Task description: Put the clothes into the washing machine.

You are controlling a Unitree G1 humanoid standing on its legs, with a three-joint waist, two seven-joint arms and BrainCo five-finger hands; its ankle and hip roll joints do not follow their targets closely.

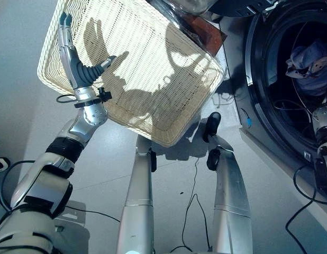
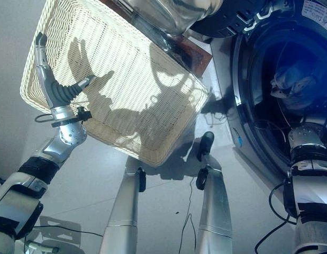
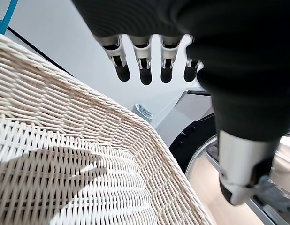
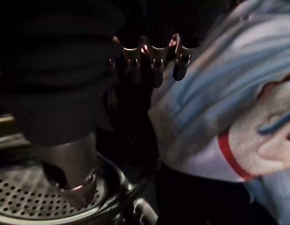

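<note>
The clothes (image 4: 220, 117), a bundle of pale blue fabric with a red-trimmed white patch, are seen inside the drum of the washing machine (image 1: 259, 69), where they lie bunched toward the back, just past the right hand (image 4: 154, 65). The fabric is judged soft, light and limp: it would sag and fold wherever it is taken, so a gathered fold near the middle of the bundle would be the safest place to hold, and a loose edge could catch on the door rim. The right hand is reached into the drum, its fingers (image 4: 181, 63) extended straight with nothing curled round the cloth; the dark tips sit just beside the fabric, and whether they touch it cannot be told. The perforated metal wall of the drum (image 4: 23, 206) is seen below the thumb. Outside the machine, a white wicker basket (image 1: 153, 90) is tilted beside the open door, and no garments are seen on its woven bottom. The left hand (image 1: 73, 55) is held open above the basket, near its rim on the side away from the machine, with its fingers (image 3: 145, 70) straight and relaxed, gripping nothing. From the way things lie, the loading is judged nearly or wholly done, with the bundle perhaps needing to be pushed deeper.
</note>
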